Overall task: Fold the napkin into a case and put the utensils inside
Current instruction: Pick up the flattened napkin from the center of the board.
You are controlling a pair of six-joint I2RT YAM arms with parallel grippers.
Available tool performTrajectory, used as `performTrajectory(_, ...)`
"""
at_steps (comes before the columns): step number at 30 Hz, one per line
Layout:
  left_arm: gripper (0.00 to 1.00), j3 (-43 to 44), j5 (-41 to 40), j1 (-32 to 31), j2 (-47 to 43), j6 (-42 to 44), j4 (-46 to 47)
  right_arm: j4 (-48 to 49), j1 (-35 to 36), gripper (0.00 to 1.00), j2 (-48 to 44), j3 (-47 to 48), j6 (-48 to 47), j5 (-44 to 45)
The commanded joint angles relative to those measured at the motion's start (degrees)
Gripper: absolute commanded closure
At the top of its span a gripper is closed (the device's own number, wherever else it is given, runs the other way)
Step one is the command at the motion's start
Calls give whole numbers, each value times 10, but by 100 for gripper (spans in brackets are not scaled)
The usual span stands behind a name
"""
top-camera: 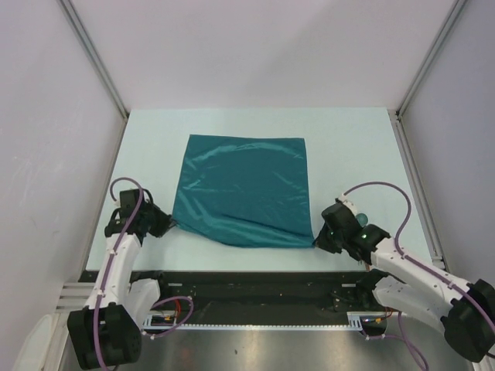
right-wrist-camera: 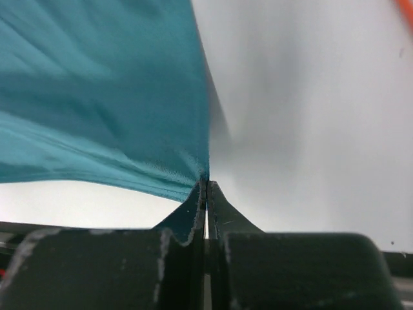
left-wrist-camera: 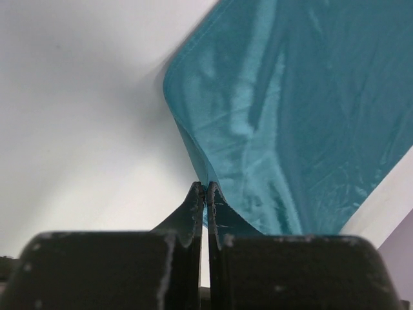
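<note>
The teal napkin (top-camera: 244, 189) lies spread open in the middle of the white table, with its near edge lifted and rippled. My left gripper (top-camera: 172, 224) is shut on the napkin's near left corner; in the left wrist view the cloth (left-wrist-camera: 303, 116) rises from between the closed tips (left-wrist-camera: 205, 188). My right gripper (top-camera: 317, 241) is shut on the near right corner, and the cloth (right-wrist-camera: 97, 97) stretches left from its tips (right-wrist-camera: 206, 184). An orange-red sliver of a utensil (right-wrist-camera: 408, 10) shows at the top right edge of the right wrist view. It is partly hidden in the top view.
White enclosure walls with metal corner posts (top-camera: 97, 58) surround the table on three sides. A black rail (top-camera: 255, 286) runs along the near edge between the arm bases. Bare table (top-camera: 356, 147) lies to the right of the cloth.
</note>
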Motion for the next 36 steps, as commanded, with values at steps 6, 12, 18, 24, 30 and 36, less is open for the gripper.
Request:
performTrajectory(6, 100, -36, 20, 4, 8, 14, 8, -8, 79, 71, 87, -17, 73, 4)
performTrajectory(12, 100, -43, 25, 3, 6, 18, 10, -20, 108, 55, 113, -5, 110, 24)
performTrajectory(18, 100, -41, 31, 4, 2, 21, 8, -59, 132, 54, 171, 9, 154, 60)
performTrajectory(24, 100, -42, 32, 3, -1, 22, 4, -64, 143, 63, 228, 15, 171, 82)
performTrajectory(30, 100, -33, 35, 3, -2, 29, 6, -50, 137, 100, 200, 18, 155, 106)
performTrajectory(36, 100, -10, 72, 4, -11, 51, 19, -48, 116, 100, 75, 47, 54, 134)
